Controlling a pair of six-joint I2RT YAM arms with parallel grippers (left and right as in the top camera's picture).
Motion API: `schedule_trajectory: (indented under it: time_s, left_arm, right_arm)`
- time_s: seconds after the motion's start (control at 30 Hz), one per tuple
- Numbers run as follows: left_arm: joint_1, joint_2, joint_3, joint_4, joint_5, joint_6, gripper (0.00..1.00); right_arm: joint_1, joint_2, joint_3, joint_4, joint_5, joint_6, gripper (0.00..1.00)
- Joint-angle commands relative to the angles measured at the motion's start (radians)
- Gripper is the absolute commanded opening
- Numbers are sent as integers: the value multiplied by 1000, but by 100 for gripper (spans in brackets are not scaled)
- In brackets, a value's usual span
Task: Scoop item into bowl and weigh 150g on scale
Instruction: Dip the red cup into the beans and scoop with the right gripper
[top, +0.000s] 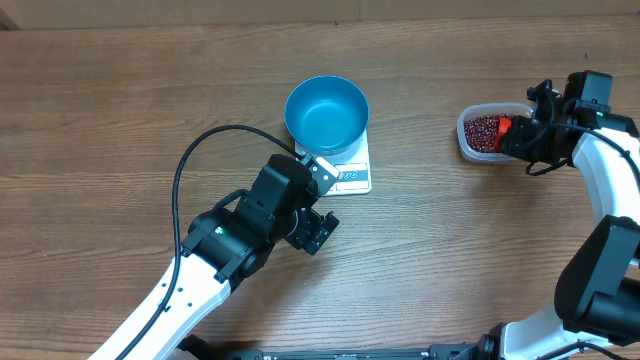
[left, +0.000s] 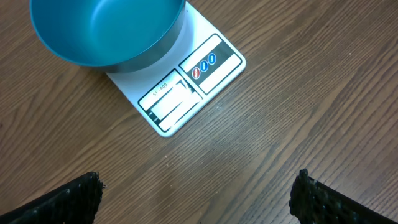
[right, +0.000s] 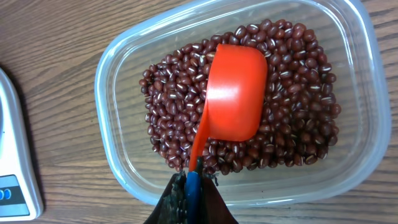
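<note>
1. My right gripper (right: 189, 186) is clenched on the thin handle of an orange scoop (right: 235, 93).
2. The scoop's cup lies on the red-brown beans (right: 298, 81), which are heaped in a clear plastic tub (right: 115, 68).
3. My left gripper (left: 198, 199) hangs released, fingers spread wide above the wooden table (left: 298, 124), grasping nothing.
4. Just beyond it sits the white kitchen scale (left: 186, 87), its display and buttons on the near edge.
5. The blue bowl (left: 106, 31) stands on the scale's far part, well apart from the tub on my right.
</note>
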Motion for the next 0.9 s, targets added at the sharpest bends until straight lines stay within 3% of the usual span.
schedule_trajectory:
  time_s: [0.0, 0.87]
  left_arm:
    - [-2, 6, -2, 2, -9, 12, 99]
    - [-2, 6, -2, 2, -9, 12, 99]
  right_arm:
    - [-12, 21, -19, -2, -82, -14, 4]
    - [-44, 21, -26, -29, -220, -61, 4]
